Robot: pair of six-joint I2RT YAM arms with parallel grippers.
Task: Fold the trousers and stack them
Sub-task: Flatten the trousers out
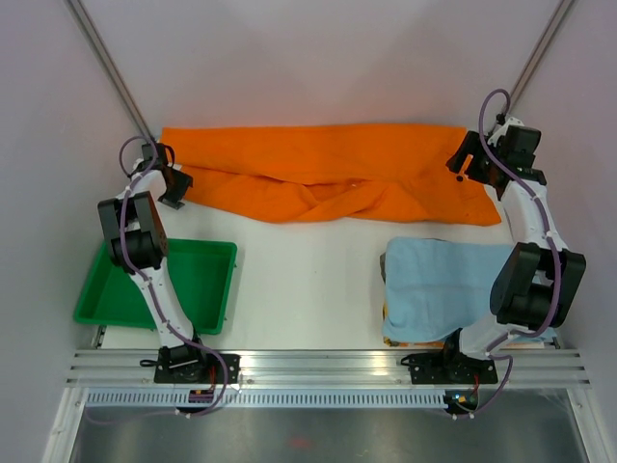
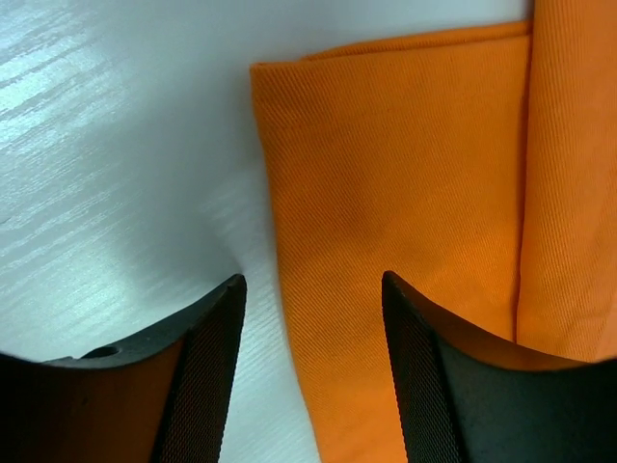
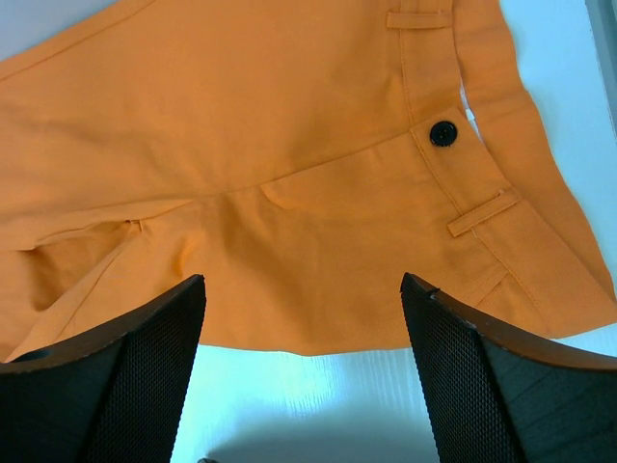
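The orange trousers (image 1: 318, 159) lie spread across the back of the table, legs to the left and waistband to the right, with a twisted fold along the front edge. My left gripper (image 1: 174, 191) hovers at the leg ends. In the left wrist view, the left gripper (image 2: 312, 278) is open and straddles the hem edge of the trousers (image 2: 405, 164), gripping nothing. My right gripper (image 1: 466, 164) is at the waist end. Seen from the right wrist, the right gripper (image 3: 301, 280) stands wide open above the trousers (image 3: 289, 125), near a black button (image 3: 443, 132).
A green tray (image 1: 214, 280) sits at the near left beside the left arm. A folded light blue cloth (image 1: 439, 285) lies at the near right by the right arm's base. A metal rail (image 1: 328, 365) runs along the near edge.
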